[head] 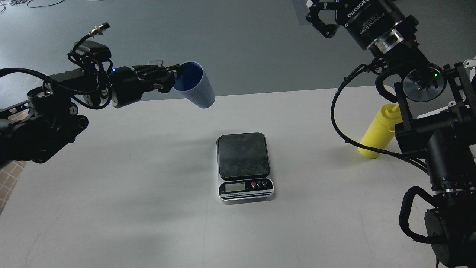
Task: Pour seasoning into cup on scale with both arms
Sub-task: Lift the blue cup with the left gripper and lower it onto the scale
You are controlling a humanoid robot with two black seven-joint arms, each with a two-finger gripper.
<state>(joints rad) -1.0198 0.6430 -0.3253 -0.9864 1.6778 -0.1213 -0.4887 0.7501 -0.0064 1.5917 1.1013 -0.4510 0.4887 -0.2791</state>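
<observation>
Sitting nearest the camera, the scale (245, 166) rests flat on the white table (111, 208), roughly at its middle. Its silver front panel with the display and small round buttons faces the viewer, and its black platform carries nothing.

Farther back and to the right, the yellow squeeze bottle (379, 132) stands on the table, leaning slightly, with its upper part partly hidden behind the black links and cable loop of the right arm (442, 149). No finger touches it. It is well apart from the scale.

On the left side, the left arm (48, 111) reaches in from the edge, and the left gripper (174, 76) has its fingers pinched on the rim of the light blue cup (195, 85). One finger appears to sit inside the mouth and the other outside it. The cup hangs in the air, tilted, with its open mouth turned up and to the left and its base pointing down to the right. It is above the far part of the table, behind the scale and to its left, touching neither.

Farthest away, at the top right, the right gripper (319, 18) is raised high above the table. Its fingers stand spread apart with nothing between them, well apart from the bottle below.
</observation>
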